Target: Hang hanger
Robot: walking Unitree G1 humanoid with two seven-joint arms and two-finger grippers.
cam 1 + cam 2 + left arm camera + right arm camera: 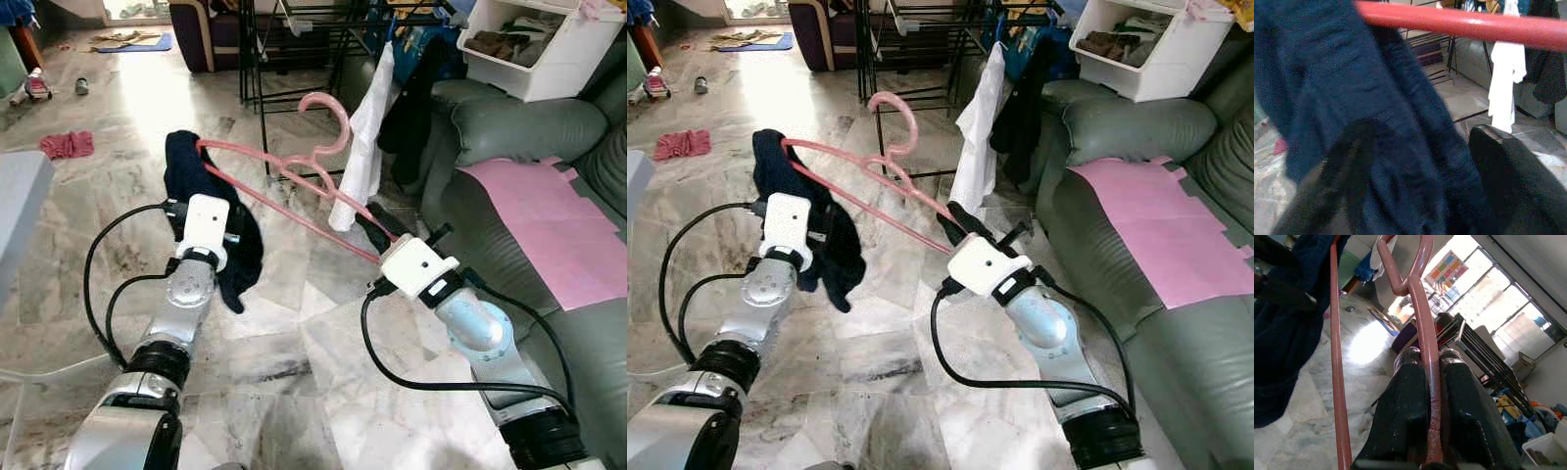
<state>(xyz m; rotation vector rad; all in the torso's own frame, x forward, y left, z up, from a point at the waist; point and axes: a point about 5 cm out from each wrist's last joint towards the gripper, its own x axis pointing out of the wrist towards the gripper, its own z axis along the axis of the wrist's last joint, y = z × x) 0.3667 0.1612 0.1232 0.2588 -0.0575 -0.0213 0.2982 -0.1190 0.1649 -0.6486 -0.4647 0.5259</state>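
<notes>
A pink plastic hanger is held level over the marble floor, its hook pointing up toward the drying rack. My right gripper is shut on the hanger's right end, the bar pinched between both fingers. A dark navy garment is draped over the hanger's left end and hangs down. My left gripper is at that garment from below. Its fingers stand apart with the navy cloth hanging between them and the pink bar just beyond.
A black drying rack stands ahead with a white garment and dark clothes hanging on it. A grey-green sofa with a pink sheet and a white bin lies to the right. A red cloth lies on the floor at left.
</notes>
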